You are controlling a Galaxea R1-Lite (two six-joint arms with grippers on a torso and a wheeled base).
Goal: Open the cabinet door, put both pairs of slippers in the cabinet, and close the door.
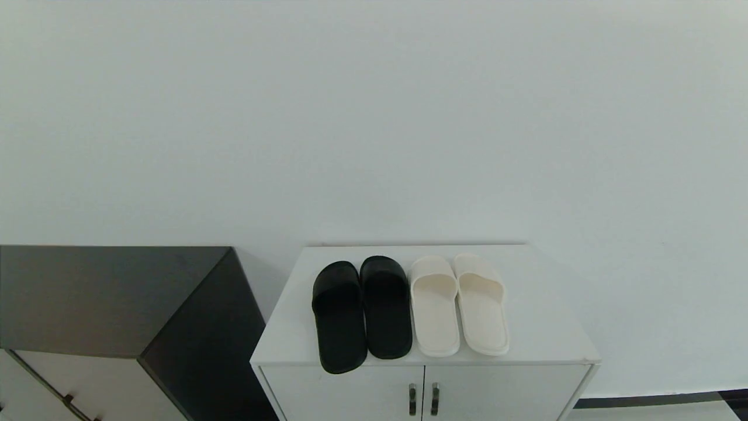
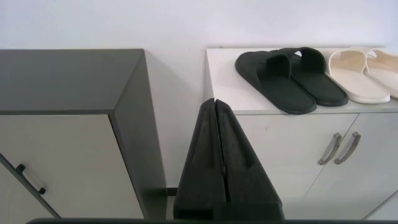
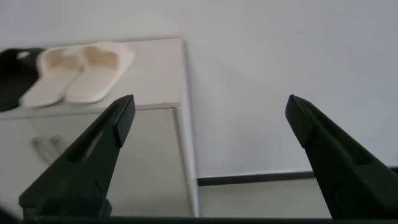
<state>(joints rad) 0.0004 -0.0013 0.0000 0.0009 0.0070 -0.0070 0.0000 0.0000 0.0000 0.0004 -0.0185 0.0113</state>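
Two pairs sitting on top of white cabinet [image 1: 543, 333], long axes running front to back: black slippers [image 1: 359, 308] on cabinet's left half, white slippers [image 1: 459, 304] just beside them on its right half. Doors looking shut, so opening is coming first, I reckon. Both handles [image 1: 423, 399] standing upright at cabinet's centre seam. Off cabinet's left front corner, left gripper [image 2: 216, 109] hovering with fingers pressed together. Off its right front corner, right gripper [image 3: 210, 106] hanging with fingers spread wide. Guessing that one is looking readier for handle grab.

head view: cabinet doors [image 1: 502, 389] cut off at bottom edge.
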